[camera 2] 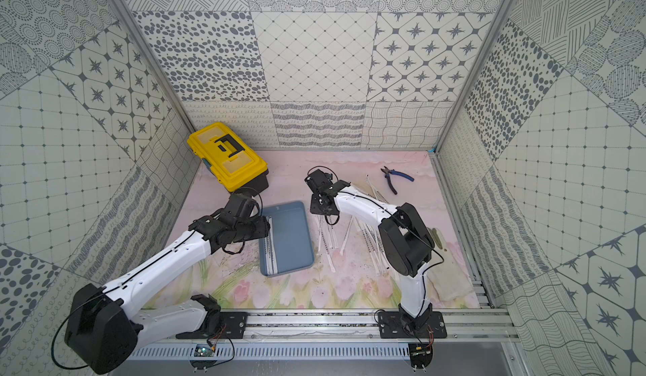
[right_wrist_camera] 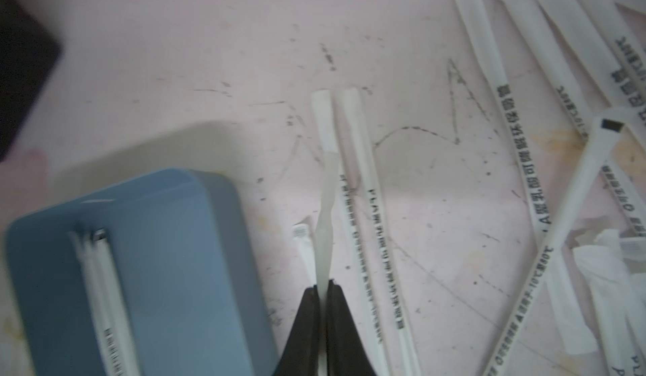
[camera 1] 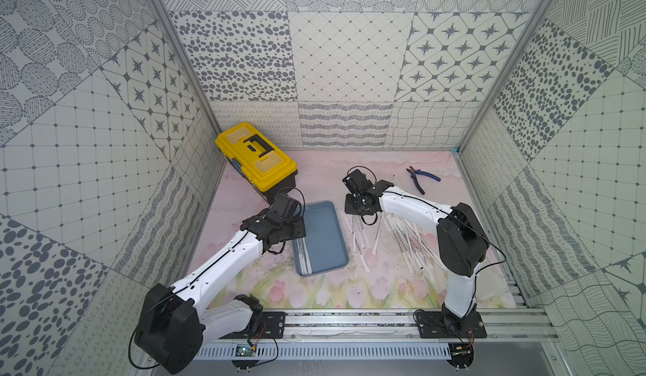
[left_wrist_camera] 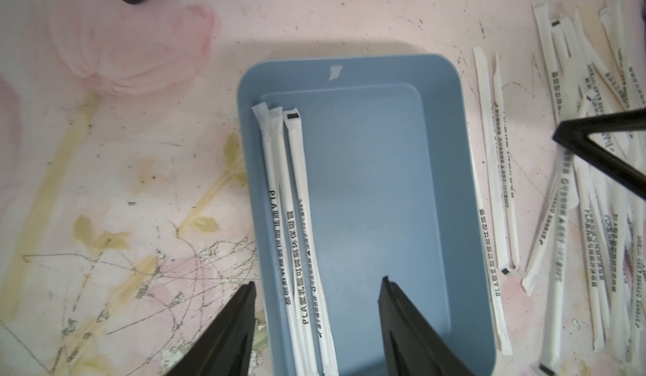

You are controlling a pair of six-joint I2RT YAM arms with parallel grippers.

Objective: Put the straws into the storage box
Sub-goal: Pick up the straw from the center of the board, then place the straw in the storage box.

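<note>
The blue-grey storage box point(camera 1: 323, 231) point(camera 2: 292, 231) lies mid-table with three wrapped straws point(left_wrist_camera: 290, 217) point(camera 1: 303, 256) along one long side. My left gripper point(left_wrist_camera: 318, 281) point(camera 1: 297, 232) hovers over that end of the box, open and empty, one finger outside the rim. Several more straws point(camera 1: 405, 241) point(camera 2: 370, 245) point(left_wrist_camera: 594, 217) lie scattered on the mat to the right of the box. My right gripper point(right_wrist_camera: 323, 283) point(camera 1: 360, 207) is low over the straws nearest the box point(right_wrist_camera: 167, 252), shut on one thin white straw point(right_wrist_camera: 323, 217) that sticks out ahead of the jaws.
A yellow toolbox point(camera 1: 257, 161) point(camera 2: 229, 157) stands at the back left, just behind the left wrist. Blue-handled pliers point(camera 1: 421, 178) point(camera 2: 395, 178) lie at the back right. A pale cloth point(camera 2: 451, 280) rests by the right wall. Patterned walls close three sides.
</note>
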